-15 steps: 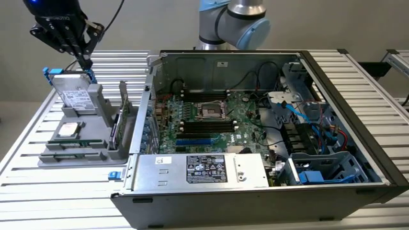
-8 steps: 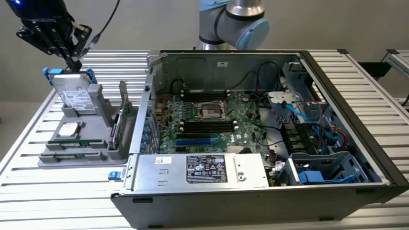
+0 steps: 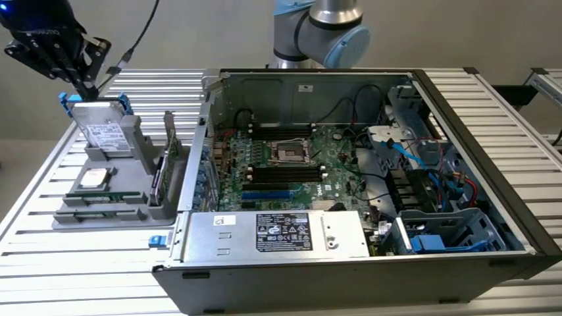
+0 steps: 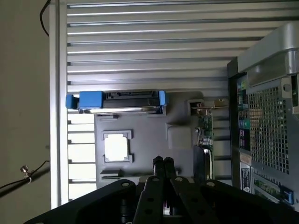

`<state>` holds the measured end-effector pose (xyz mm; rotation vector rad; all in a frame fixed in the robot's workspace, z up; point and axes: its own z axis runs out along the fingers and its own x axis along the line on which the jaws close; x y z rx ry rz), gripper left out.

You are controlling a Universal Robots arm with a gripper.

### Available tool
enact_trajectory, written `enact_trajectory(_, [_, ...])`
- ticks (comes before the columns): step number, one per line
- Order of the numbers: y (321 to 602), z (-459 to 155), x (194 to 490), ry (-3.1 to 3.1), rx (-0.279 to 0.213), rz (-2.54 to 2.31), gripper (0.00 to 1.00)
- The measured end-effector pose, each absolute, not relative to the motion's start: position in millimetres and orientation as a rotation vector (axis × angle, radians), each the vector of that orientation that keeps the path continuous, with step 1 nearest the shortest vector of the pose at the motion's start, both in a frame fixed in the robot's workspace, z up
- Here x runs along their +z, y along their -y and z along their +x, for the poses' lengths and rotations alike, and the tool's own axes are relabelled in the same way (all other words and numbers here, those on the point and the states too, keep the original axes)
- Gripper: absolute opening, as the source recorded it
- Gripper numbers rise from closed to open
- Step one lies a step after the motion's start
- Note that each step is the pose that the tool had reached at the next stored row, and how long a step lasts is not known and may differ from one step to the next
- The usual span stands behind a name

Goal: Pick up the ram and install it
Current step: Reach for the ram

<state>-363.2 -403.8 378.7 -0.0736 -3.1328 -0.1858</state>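
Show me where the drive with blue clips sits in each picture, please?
Exterior view: the drive stands tilted at the back of the grey tray, at the exterior view's left, just under the gripper.
Wrist view: the drive is seen edge on at the tray's far end, beyond the gripper.
Shared landmark: the square silver chip lying in the tray beside the drive.

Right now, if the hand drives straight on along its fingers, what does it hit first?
The hand would probably meet the grey parts holder first, just beside the blue-railed hard drive; depth unclear.
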Motion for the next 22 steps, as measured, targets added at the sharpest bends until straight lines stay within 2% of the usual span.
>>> enact_trajectory(13, [434.6, -371.9, 378.8, 3.125, -0.264, -0.071, 0.10])
enact_trajectory(22, [442.3, -364.6, 375.7, 3.047, -0.262, -0.074, 0.10])
